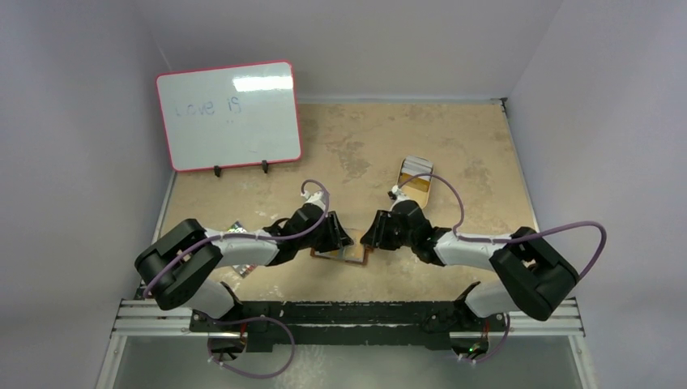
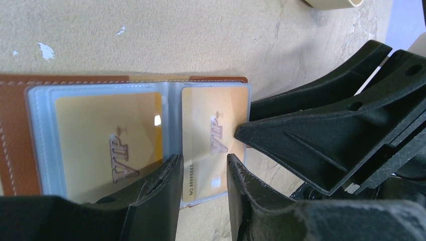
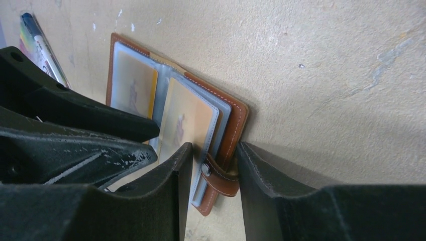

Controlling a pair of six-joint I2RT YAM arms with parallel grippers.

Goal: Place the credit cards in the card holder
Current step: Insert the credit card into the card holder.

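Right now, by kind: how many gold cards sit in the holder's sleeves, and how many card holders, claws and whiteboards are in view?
gold cards: 2
card holder: 1
claws, the left claw and the right claw: 2
whiteboard: 1
Total: 6

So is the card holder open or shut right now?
Open. The card holder lies spread flat, clear sleeves facing up with gold cards showing inside.
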